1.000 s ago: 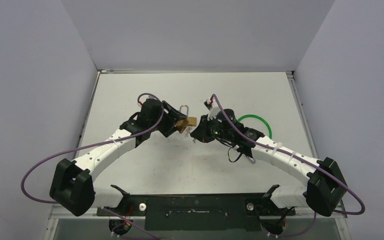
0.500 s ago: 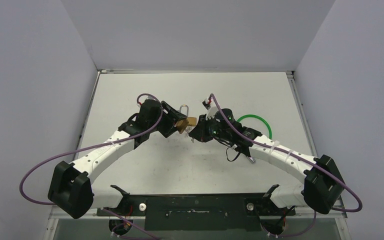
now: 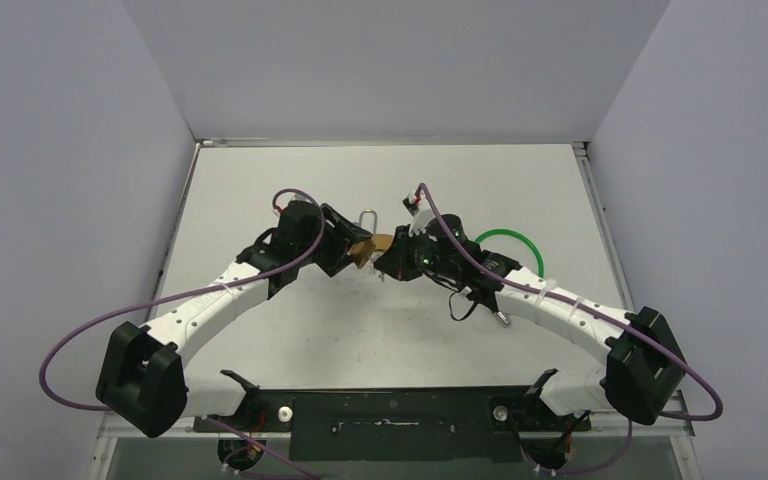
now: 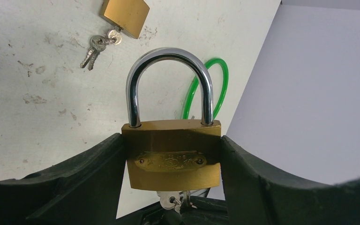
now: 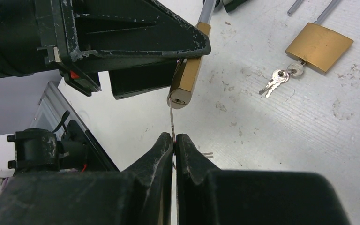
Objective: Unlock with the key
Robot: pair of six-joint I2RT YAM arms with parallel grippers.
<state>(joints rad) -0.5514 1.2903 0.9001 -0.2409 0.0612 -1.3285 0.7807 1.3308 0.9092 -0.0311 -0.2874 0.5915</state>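
The left gripper [image 3: 348, 246] clamps the brass padlock [image 4: 172, 157], the right gripper [image 5: 174, 139] pinches the thin silver key [image 5: 171, 119] not yet entered in its keyhole; the steel shackle [image 4: 168, 52] sits closed, so inserting and turning remain.

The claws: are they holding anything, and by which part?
Left claw grips the gold padlock by the sides of its body. Right claw pinches the key by its back end, blade reaching the padlock's underside.

White arm links [image 3: 210, 298], black joints [image 3: 140, 375], looping purple cables [image 3: 296, 191].
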